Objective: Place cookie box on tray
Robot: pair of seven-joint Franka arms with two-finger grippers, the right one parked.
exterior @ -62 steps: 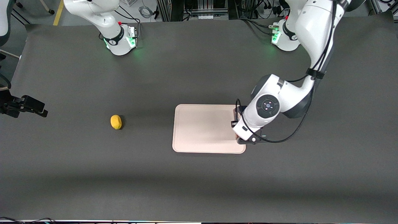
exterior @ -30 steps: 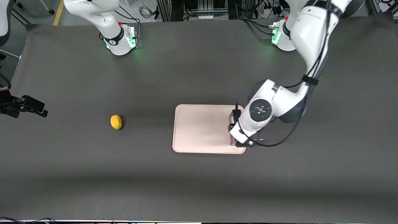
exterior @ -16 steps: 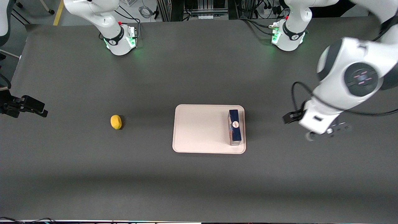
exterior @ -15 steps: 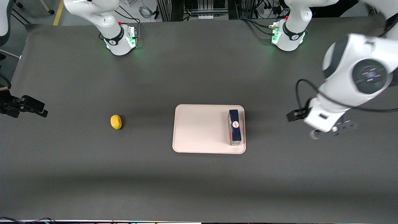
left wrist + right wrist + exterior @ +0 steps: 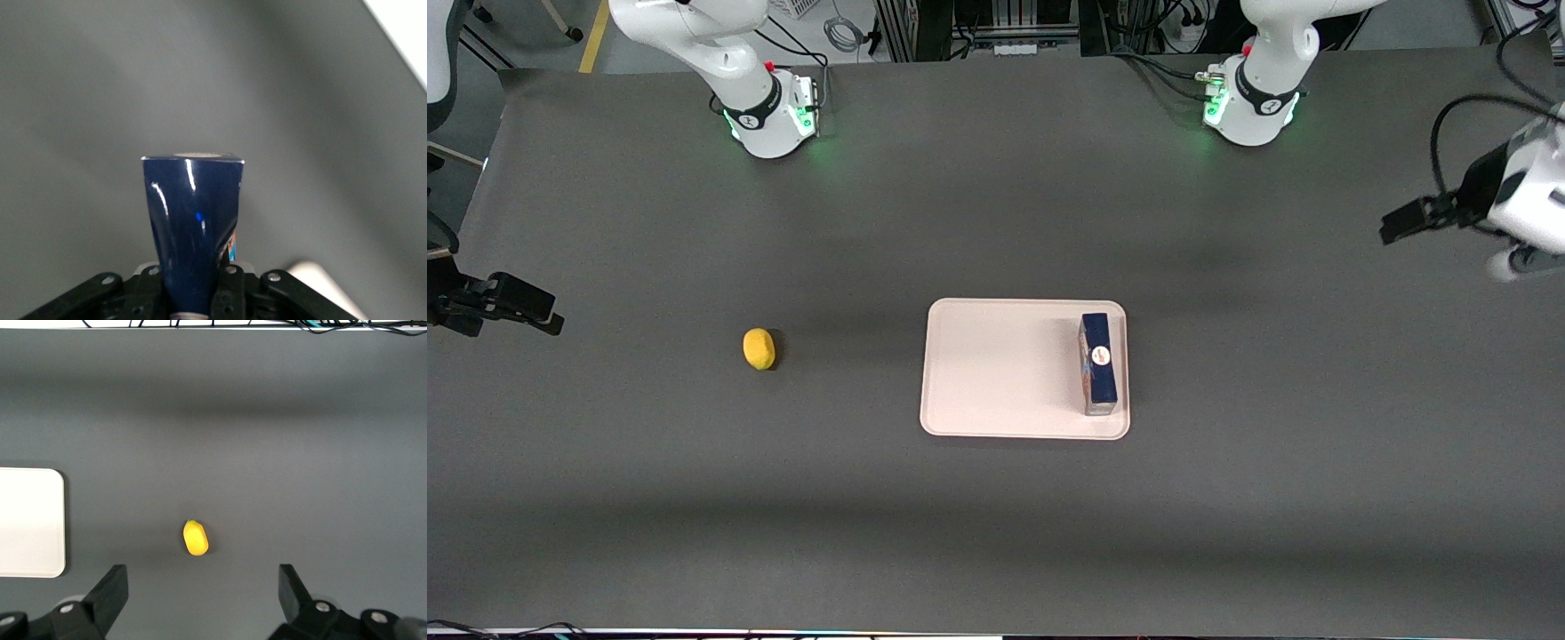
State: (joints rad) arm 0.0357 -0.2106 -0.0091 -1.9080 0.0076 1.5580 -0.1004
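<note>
**A:** Front view first. Where is the carton?

**Me:** The long, narrow, dark navy-blue cardboard cookie box (image 5: 1100, 364) lies flat on the large pale pink rectangular tray (image 5: 996, 369). It sits inside the low rim, along the short edge nearest to my gripper (image 5: 1522, 258). The round white-and-red logo faces up. My gripper hangs well apart from it, high and out at my own end of the dark grey table (image 5: 1227, 498).

**A:** Are your jaws holding anything?

**Me:** I cannot tell. My wrist camera shows a navy carton (image 5: 193, 227) standing right between them, over bare grey cloth. The front view shows the same carton alone on the tray. The two pictures disagree, so I will not guess.

**A:** Then what is the step, and how do you do it well?

**Me:** Going by the front view, I judge the placing done and only the pull-away left. I should stay high and keep clear of the tray. The box lies just beside the rim on my side, so a low pass could nudge it over that edge. If I do have to go back, I should come straight down over its middle, across the narrow width.

**A:** Anything else nearby?

**Me:** Only a small yellow rounded lump (image 5: 758, 348), much farther from my jaws than the tray and out of the way.
</note>
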